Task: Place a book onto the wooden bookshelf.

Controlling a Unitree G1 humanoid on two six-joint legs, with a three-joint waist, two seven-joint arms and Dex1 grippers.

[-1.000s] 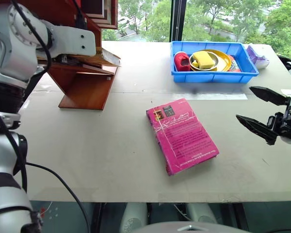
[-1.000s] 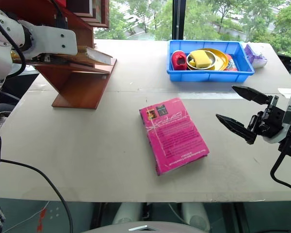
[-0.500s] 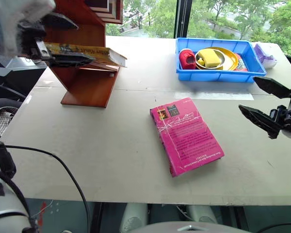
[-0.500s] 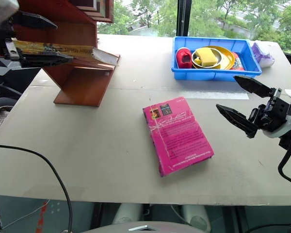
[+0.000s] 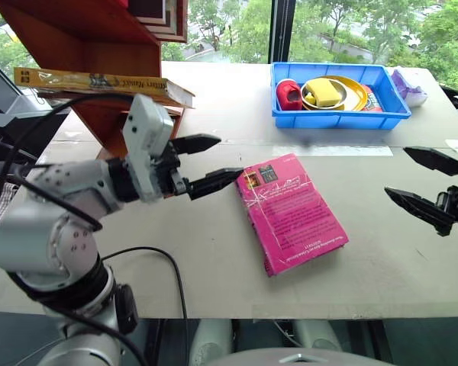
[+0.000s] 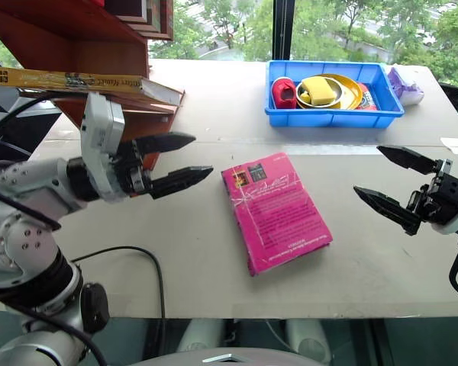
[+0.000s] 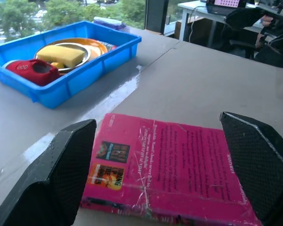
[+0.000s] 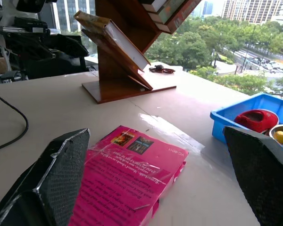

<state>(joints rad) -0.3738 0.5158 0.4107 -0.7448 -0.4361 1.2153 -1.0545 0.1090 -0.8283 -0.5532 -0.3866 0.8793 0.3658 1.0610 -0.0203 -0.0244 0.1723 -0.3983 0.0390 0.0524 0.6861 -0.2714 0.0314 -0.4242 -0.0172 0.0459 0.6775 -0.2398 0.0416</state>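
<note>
The yellow book lies flat on a slanted panel of the reddish-brown wooden bookshelf at the table's back left, with nothing touching it. My left gripper is open and empty, hovering level above the table, in front of the shelf. Its fingertips are just short of the near corner of a bright pink paperback that lies mid-table. My right gripper is open and empty at the right edge, pointing toward the pink book. The right wrist view shows the bookshelf with the yellow book on it.
A blue plastic tray at the back right holds a red item, a yellow sponge and dishes. A purple bag lies beside it. A black cable loops over the table's front left. Windows stand behind the table.
My left gripper has let go of the yellow book, left it on the shelf, and swung back, down and rightward to the pink book's corner. The right gripper has barely shifted.
</note>
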